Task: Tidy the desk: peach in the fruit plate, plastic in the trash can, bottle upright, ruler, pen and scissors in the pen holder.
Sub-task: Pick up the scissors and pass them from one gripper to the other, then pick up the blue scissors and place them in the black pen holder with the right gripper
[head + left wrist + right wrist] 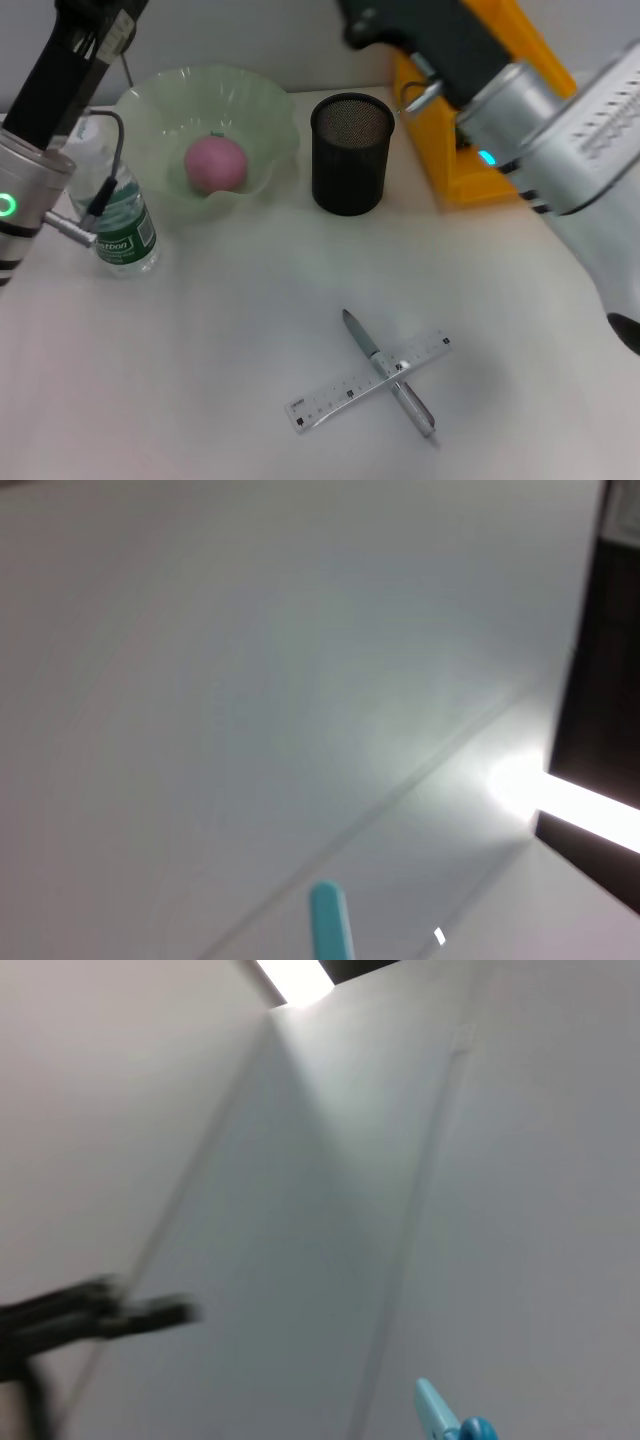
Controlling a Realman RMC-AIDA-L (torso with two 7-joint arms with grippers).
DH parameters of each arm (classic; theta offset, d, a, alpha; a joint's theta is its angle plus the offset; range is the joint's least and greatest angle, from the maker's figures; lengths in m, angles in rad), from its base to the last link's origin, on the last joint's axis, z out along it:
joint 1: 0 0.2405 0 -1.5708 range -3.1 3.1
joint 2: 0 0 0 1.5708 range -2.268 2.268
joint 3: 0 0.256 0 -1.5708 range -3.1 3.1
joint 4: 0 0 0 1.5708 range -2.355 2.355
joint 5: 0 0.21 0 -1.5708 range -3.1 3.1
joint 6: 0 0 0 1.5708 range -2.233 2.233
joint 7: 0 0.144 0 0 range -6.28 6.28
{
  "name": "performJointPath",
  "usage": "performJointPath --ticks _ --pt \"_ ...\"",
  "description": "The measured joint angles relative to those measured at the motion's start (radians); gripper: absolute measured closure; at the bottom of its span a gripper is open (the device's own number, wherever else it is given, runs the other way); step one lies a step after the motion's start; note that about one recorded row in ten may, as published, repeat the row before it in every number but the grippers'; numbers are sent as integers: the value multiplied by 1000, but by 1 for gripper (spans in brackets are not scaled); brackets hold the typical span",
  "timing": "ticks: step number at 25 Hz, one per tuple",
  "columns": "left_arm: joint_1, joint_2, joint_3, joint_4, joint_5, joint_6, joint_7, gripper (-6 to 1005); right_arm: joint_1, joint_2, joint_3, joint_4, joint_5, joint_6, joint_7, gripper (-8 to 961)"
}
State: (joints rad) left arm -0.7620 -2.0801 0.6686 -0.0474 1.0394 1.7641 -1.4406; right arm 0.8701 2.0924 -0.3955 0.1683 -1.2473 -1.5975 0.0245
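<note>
The pen [389, 372] crosses under the ruler [368, 382] — tip toward the holder [351, 153]. Both arms are raised — the right gripper is nearly closed, but I cannot tell the left one's state.

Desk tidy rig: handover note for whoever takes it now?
Grippers: both arms raised, left at the desk's left edge, right over the yellow bin; right gripper nearly closed, left one's state unclear.
Done: peach in fruit plate; bottle upright beside the plate.
Left: pen lies crossed under ruler on the desk, near side; pen holder looks empty.
Scissors and plastic: not visible on the desk.
</note>
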Motion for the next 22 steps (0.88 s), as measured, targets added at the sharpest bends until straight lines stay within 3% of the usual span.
performJointPath --ticks 4,7,8,10,14,15,16,17,22 --pt "42 1 33 156 97 41 12 332 -45 -6 63 -41 0 -23 151 861" --pt "88 7 135 288 139 67 54 267 -79 -9 33 -156 -4 -16 358 857" --pt "110 8 175 335 141 67 64 246 -106 -10 -27 -269 -5 -4 521 856" --pt "154 11 231 410 144 62 81 189 -123 -11 -74 -340 -5 5 622 854" --pt "154 11 231 410 144 62 81 190 -197 -13 -265 -627 -17 84 974 849" --pt "232 18 281 526 161 51 113 190 -215 -15 -310 -702 -35 112 1058 848" --pt "232 18 281 526 161 51 113 190 -232 -16 -347 -766 -54 134 1127 847" --pt "276 22 282 587 198 46 125 191 -252 -17 -385 -876 -105 162 1242 846" --pt "312 33 280 620 260 5 143 192 -267 -23 -404 -1231 -451 173 1705 840"
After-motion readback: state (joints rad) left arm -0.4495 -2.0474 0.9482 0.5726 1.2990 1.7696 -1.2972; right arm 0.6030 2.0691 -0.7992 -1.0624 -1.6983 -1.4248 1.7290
